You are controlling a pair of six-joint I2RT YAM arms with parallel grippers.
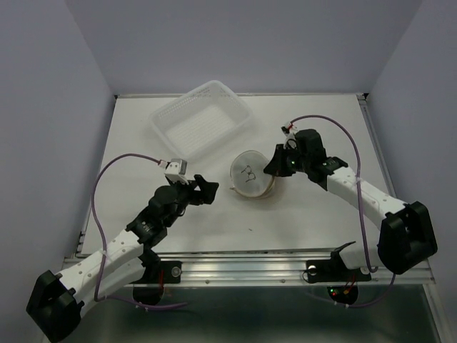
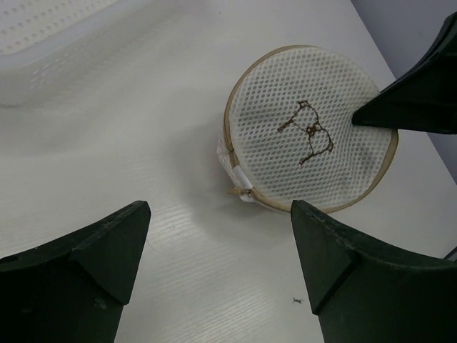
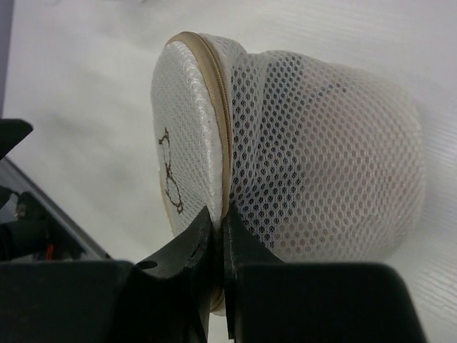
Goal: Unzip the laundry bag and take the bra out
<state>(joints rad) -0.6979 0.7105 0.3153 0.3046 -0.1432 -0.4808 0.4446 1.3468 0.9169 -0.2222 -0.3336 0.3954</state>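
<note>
Laundry bag (image 1: 251, 175) is held up above mid-bench (image 1: 300, 229), outline face up, just in front of the white basket (image 1: 202, 118), between the two arms. Right fingers (image 3: 203, 246) are pinched nearly closed on the tan rim seam, anchoring the bag. Left fingers (image 1: 206, 190) are spread wide and empty, hovering near the bag's left side, not touching it. Zip not yet opened. Bra not out; only a darker patch (image 3: 332, 89) shows through the mesh. Small white-tan tab (image 2: 240, 187) at the rim faces the left arm, probably the zip pull.

Step in hand: left takes the pull. Come in low and narrow the fingers onto the tab only, no mesh. Then drag along the rim curve with the right gripping firm, so the bag doesn't spin or lift.
</note>
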